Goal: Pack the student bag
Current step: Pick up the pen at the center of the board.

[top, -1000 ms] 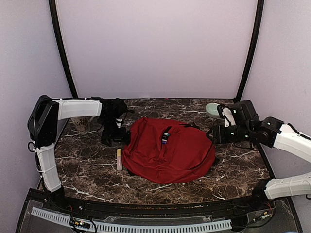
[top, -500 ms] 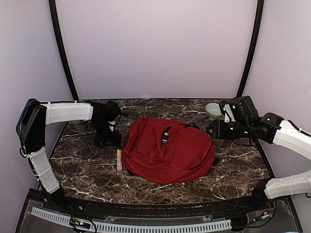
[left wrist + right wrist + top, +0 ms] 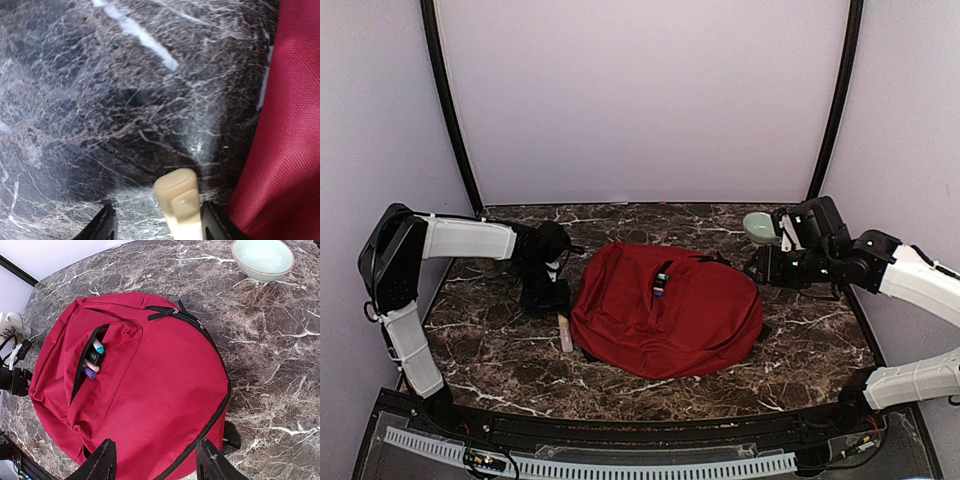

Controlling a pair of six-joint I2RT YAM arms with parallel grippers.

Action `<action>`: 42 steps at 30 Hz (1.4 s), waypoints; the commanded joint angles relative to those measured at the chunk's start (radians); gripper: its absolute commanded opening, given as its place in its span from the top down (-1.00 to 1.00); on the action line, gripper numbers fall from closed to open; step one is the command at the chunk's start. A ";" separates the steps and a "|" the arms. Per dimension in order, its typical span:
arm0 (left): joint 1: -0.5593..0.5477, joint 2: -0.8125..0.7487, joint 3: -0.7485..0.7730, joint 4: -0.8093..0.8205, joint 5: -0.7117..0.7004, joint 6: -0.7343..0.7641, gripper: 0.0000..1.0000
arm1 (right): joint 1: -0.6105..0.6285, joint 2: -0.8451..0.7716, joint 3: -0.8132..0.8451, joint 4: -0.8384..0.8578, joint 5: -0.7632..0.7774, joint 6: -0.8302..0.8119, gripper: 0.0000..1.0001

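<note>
The large red soft fabric backpack (image 3: 670, 310) lies flat in the middle of the dark marble table (image 3: 500, 350), and it hasn't budged in the last second. What has changed is on its 9 o'clock side. The left gripper (image 3: 545, 296) has drifted towards the near edge and come down over the small cream plastic stick (image 3: 176, 200) lying just beside the bag's red fabric. Its jaws have been narrowing from wide open. From the left wrist camera they now straddle the stick's rounded end. One finger looks almost against it and the other still shows a sliver of marble, so I'd call them apart and not yet clamped. The stick itself sits where it was. Over at 3 o'clock the right gripper (image 3: 154, 460) has hardly shifted. It hovers over the bag's edge with its fingers spread on nothing, and a pale green ceramic bowl (image 3: 262, 257) sits behind it at about 1 o'clock. The slanted front pocket (image 3: 92, 365) gapes with several pens showing inside. To my eye the stick is the next thing bound for the bag, and the grasp is moments from closing.
</note>
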State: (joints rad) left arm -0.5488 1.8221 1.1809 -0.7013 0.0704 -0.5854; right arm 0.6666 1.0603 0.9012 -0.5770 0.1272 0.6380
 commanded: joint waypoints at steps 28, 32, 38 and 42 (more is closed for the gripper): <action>-0.003 -0.119 0.024 -0.087 -0.105 -0.197 0.89 | -0.003 -0.108 -0.130 0.122 -0.076 -0.017 -0.06; -0.003 -0.161 0.038 -0.086 -0.085 -0.276 1.00 | 0.000 -0.138 -0.150 0.182 -0.106 -0.090 -0.06; -0.007 -0.216 0.045 -0.039 -0.050 -0.380 1.00 | 0.011 -0.164 -0.245 0.387 -0.170 -0.163 -0.07; -0.017 -0.259 0.053 0.004 -0.052 -0.472 1.00 | 0.037 -0.165 -0.330 0.566 -0.183 -0.195 -0.08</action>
State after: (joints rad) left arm -0.5510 1.6348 1.2110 -0.7399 0.0097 -0.9405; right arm 0.6792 0.9035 0.6373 -0.2447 -0.0216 0.5026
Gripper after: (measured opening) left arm 0.245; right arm 0.538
